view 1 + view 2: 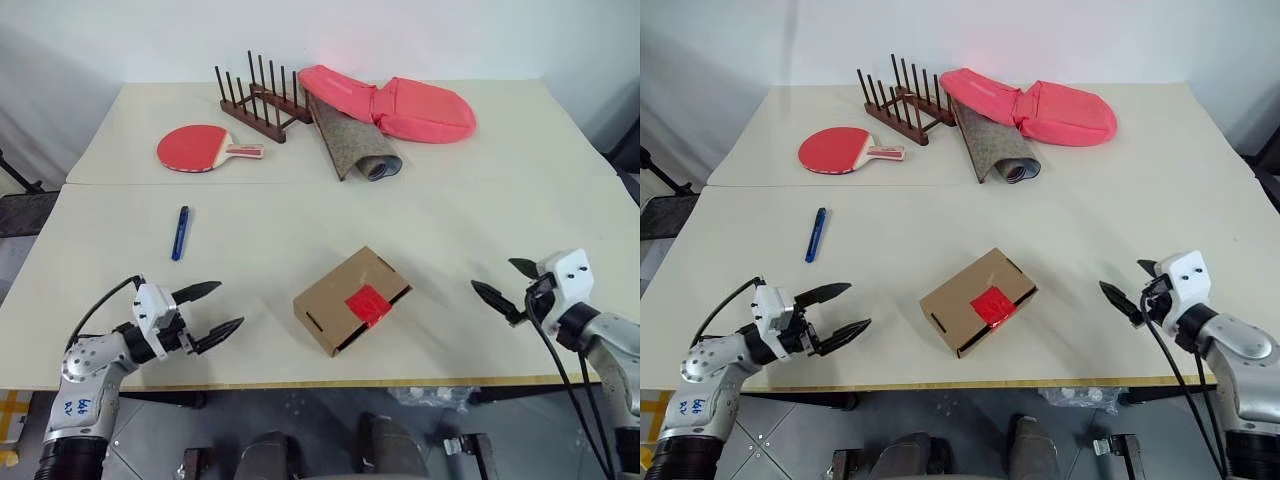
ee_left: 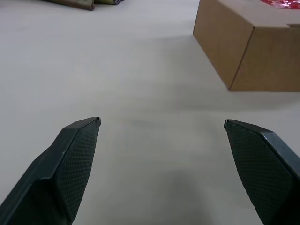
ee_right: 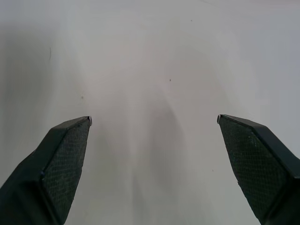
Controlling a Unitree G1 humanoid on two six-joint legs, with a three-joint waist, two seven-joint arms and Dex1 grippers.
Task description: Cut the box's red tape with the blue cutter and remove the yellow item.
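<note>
The closed brown box (image 1: 335, 295) lies near the table's front edge, between my two arms. The red tape (image 1: 367, 304) sits over its flap edge on the near right side. The blue cutter (image 1: 180, 232) lies flat on the table, left of the box and behind my left gripper. My left gripper (image 1: 230, 305) is open and empty, left of the box and pointing toward it; the box corner (image 2: 243, 42) appears ahead of its fingers. My right gripper (image 1: 493, 274) is open and empty, right of the box, over bare table. The yellow item is hidden.
Along the back of the table lie a red paddle (image 1: 195, 148), a wooden peg rack (image 1: 262, 100), a rolled grey felt mat (image 1: 355, 145) and a pink bag (image 1: 400, 105). Bare tabletop surrounds the box and cutter.
</note>
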